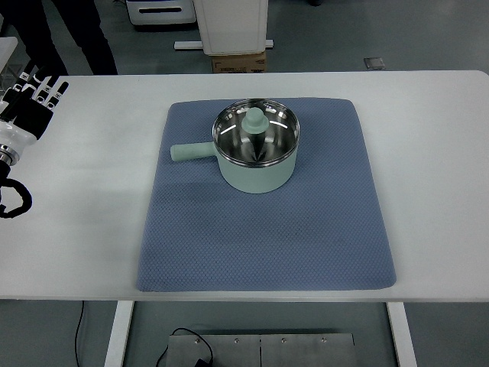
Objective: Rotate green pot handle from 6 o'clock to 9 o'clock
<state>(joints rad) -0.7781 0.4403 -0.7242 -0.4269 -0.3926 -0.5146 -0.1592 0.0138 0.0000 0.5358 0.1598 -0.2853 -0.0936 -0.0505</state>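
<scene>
The green pot sits on the blue mat with its handle pointing left, apparently at nine o'clock, so the empty, straight-fingered left hand should stay clear.

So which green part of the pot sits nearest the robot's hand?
The handle, sticking out left from the pot toward the left hand. The lid knob sits farther right.
</scene>
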